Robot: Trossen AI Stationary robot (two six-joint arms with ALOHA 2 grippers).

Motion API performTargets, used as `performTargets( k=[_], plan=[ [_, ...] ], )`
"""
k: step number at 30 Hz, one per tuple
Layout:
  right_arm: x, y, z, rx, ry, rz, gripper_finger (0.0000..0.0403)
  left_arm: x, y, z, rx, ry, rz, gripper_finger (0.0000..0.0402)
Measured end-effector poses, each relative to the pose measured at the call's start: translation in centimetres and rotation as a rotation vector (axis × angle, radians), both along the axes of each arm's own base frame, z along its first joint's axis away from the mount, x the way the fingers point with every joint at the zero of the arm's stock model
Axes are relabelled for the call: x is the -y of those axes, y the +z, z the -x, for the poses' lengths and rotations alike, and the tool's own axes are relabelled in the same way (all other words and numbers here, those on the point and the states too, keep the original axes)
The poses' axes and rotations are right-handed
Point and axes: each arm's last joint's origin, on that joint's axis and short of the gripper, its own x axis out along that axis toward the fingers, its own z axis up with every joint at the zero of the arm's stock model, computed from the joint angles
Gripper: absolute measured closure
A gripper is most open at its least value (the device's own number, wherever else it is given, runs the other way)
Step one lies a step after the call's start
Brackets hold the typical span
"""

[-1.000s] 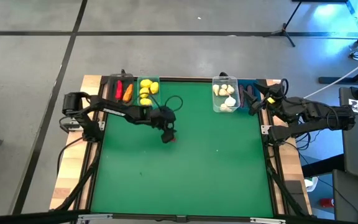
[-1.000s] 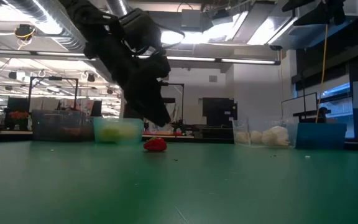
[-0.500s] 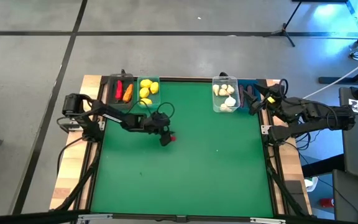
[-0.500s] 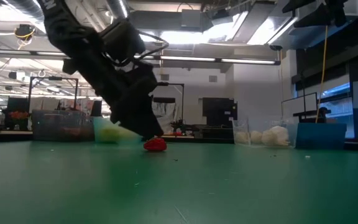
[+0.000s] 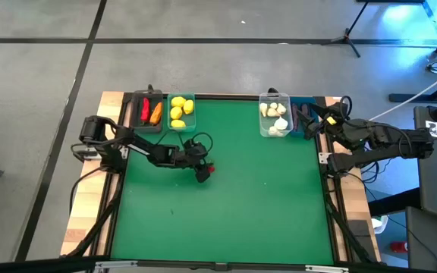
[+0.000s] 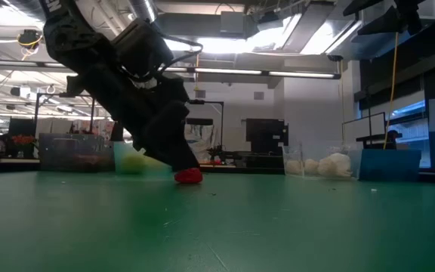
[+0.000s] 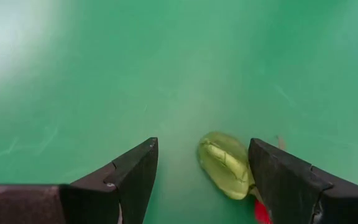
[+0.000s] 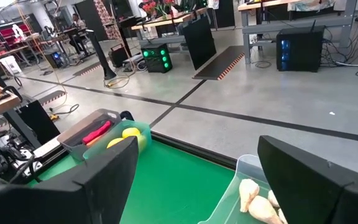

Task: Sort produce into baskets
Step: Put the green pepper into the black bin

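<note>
**My left tool down at the red piece on the bench**

From above: my left arm reaches from the bench's left edge toward the middle, folded low, with my left tool [image 5: 202, 171] down at the green bench [image 5: 264, 220]. A small red produce piece [image 5: 211, 168] lies just beside its tip. My right arm waits at the right edge, its right tool [image 5: 315, 121] open next to the blue basket [image 5: 303, 115].

From bench height: my left arm slants down steeply, and its tip meets the red piece [image 6: 189, 176] on the surface. Behind stand the dark basket [image 6: 70, 153], teal basket [image 6: 143, 159] and clear basket [image 6: 319, 162].

From my left wrist: my fingers [image 7: 129, 177] stand apart, open, holding nothing. The piece's green top [image 7: 224, 163] lies between them, close against one finger.

From my right wrist: garlic bulbs [image 8: 260, 200] in the clear basket.
</note>
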Motion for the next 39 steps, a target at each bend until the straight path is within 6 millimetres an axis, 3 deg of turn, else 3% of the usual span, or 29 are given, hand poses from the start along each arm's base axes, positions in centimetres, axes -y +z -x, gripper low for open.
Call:
performTargets(
  k=[15,39],
  plan=[
    [0.0,0.0,0.0,0.015,-0.003,-0.015,0.0072,0.8,-0.9,0.2,-0.013,0.056,0.078,0.0157],
    [0.0,0.0,0.0,0.015,-0.004,-0.015,0.0072,0.3,-0.8,0.1,-0.053,-0.013,-0.057,0.0266]
  ],
)
